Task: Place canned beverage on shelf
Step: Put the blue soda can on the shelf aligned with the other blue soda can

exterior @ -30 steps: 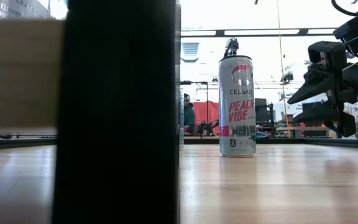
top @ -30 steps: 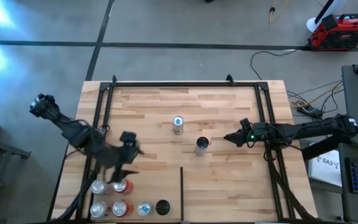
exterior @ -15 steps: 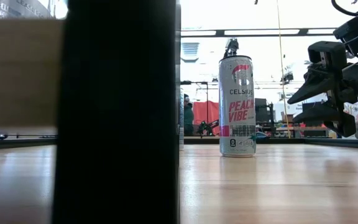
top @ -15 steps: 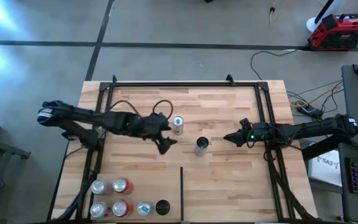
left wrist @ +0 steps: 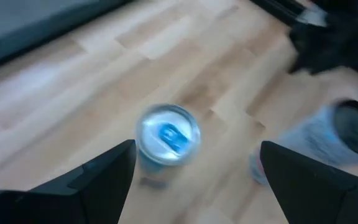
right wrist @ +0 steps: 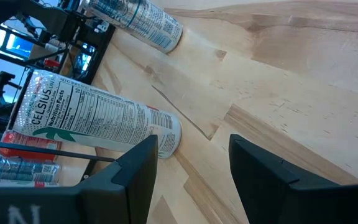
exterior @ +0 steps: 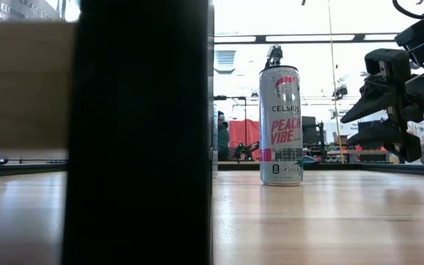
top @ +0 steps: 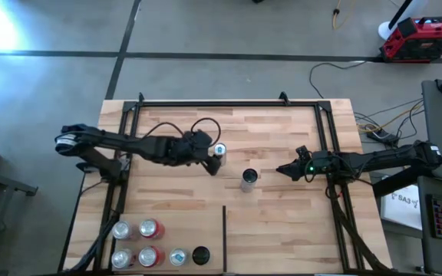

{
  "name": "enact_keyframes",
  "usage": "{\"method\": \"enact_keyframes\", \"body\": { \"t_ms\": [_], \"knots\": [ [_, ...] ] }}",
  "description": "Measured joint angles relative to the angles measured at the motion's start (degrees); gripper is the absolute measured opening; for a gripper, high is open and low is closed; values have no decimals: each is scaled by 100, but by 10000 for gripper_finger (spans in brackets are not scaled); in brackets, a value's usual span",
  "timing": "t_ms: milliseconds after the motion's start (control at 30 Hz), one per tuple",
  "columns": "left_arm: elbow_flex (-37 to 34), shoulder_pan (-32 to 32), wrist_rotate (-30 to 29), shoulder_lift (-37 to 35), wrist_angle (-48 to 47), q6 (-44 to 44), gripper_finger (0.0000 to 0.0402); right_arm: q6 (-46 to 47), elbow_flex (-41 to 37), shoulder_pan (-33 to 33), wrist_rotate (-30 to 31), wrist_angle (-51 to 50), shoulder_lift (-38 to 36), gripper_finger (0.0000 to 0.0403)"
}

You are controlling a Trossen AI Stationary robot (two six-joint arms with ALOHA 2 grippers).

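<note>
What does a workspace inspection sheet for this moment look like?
Surface: light butcher-block wooden shelf with black metal rails.
Job's things: blue-tabbed silver can and white Celsius can upright mid-board, apart.
Clutter: six cans grouped at the near-left corner.
Grippers: left gripper open beside the blue-tabbed can; right gripper half open, empty, right of the Celsius can.
Cables: black loops on left arm.
Surroundings: red toolbox on floor.

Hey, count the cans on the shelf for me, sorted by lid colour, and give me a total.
Blue-tab lid: 2
Red lid: 2
Plain silver lid: 2
Black lid: 2
Total: 8 cans on the shelf
</note>
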Motion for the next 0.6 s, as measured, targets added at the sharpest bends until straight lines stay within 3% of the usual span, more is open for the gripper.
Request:
{"method": "enact_keyframes", "body": {
  "t_ms": [100, 233, 600],
  "knots": [
    [0, 64, -266, 101, 3, -4, 326, 0, 0, -1, 0, 0, 0, 183],
    [0, 245, -175, 164, 32, 122, 326, -2, 0, -2, 1, 2, 0, 183],
    [0, 811, 1462, 440, 401, 1350, 326, -2, 0, -1, 1, 1, 0, 183]
  ]
}}
